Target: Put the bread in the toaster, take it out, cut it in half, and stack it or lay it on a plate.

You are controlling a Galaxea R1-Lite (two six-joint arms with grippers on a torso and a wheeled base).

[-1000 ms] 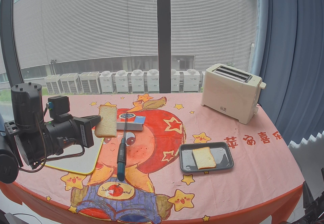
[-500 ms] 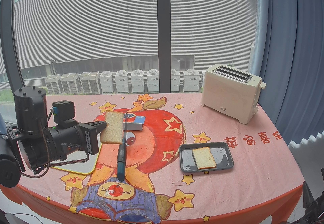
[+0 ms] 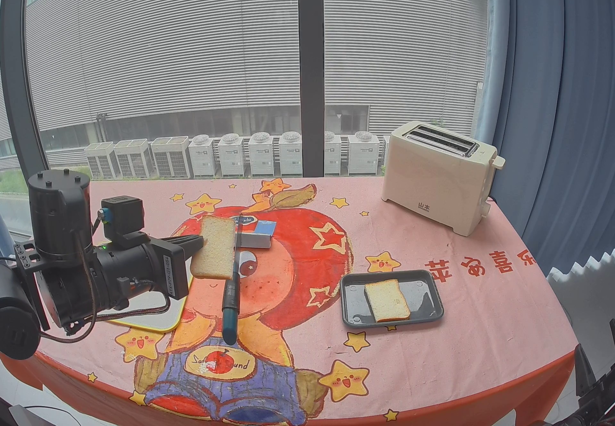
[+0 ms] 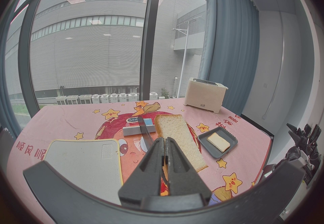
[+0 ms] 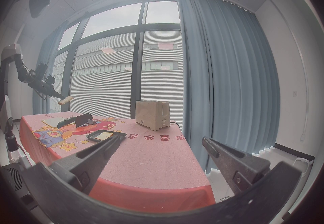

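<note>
Two bread pieces in head view: tray piece (image 3: 386, 300) flat on dark tray (image 3: 419, 294), held slice (image 3: 213, 248) raised near knife (image 3: 230, 299), toaster (image 3: 439, 174) well apart. Left wrist view: left gripper (image 4: 164, 143) clamped on that slice's edge. Right wrist view: right gripper (image 5: 161, 140) spread wide, empty. Likely toasted and cut; second piece left to plate.

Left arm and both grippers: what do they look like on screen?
The left arm is black, with cylindrical joint housings, a boxy module with a blue connector, and thin black cables looping beneath. The left gripper has tapered matt black fingers; the right gripper has the same black wedge-shaped fingers with small screws.
</note>
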